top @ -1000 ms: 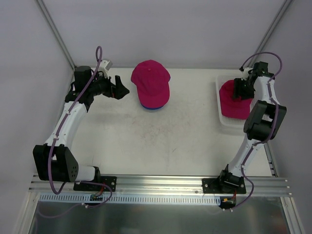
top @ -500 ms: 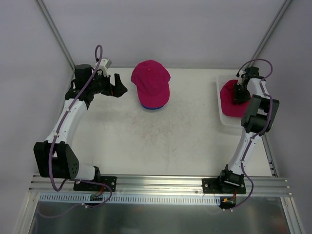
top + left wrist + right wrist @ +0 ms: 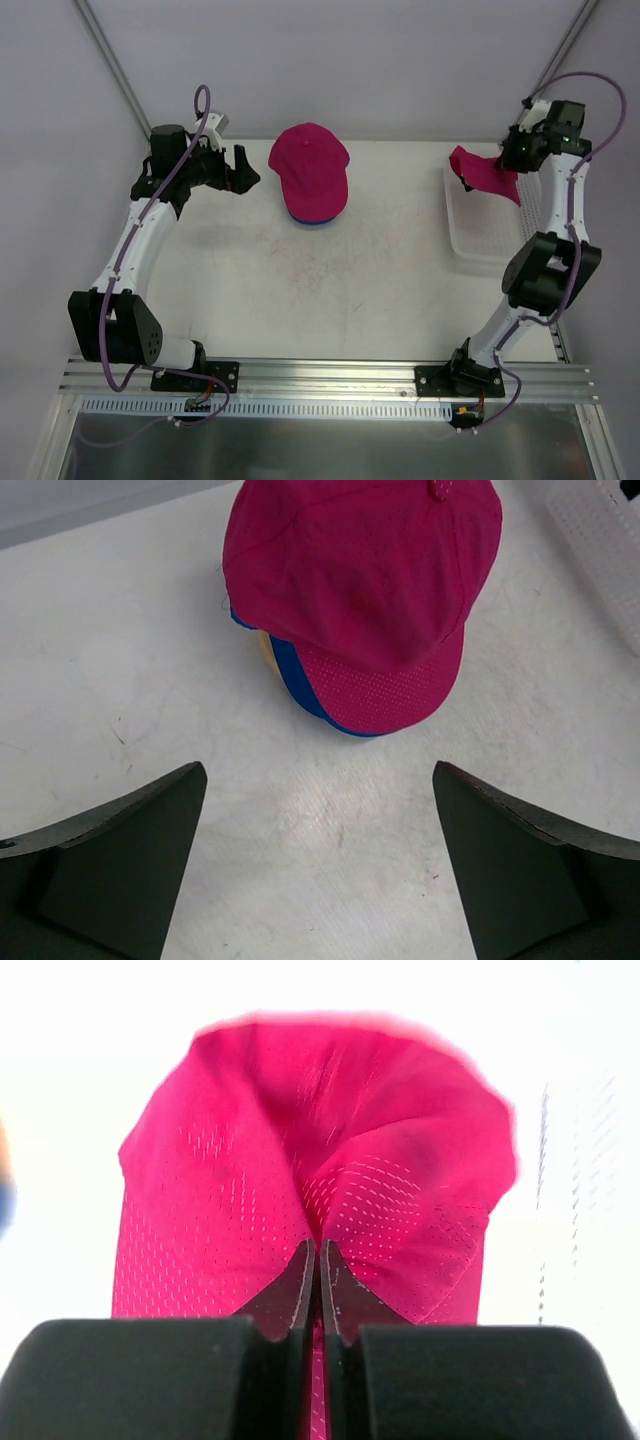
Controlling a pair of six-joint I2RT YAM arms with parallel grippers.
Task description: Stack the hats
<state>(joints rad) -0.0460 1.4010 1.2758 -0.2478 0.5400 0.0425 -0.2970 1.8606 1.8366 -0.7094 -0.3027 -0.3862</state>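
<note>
A magenta hat (image 3: 309,168) lies on top of a blue hat (image 3: 316,221) at the back middle of the table; only the blue rim shows beneath it (image 3: 300,680). My left gripper (image 3: 243,172) hovers open just left of that pile, its fingers (image 3: 110,850) wide apart over bare table. A second magenta hat (image 3: 482,172) hangs crumpled above the white tray (image 3: 478,245), pinched in my right gripper (image 3: 510,158). In the right wrist view the jaws (image 3: 318,1260) are shut on a fold of that hat's fabric (image 3: 250,1160).
The white tray sits at the table's right side under the lifted hat. Metal frame posts (image 3: 115,70) rise at both back corners. The arm bases stand on the rail (image 3: 320,380) at the near edge.
My right gripper closed on the magenta hat in the tray and lifted it up and back. The left gripper has barely shifted.
</note>
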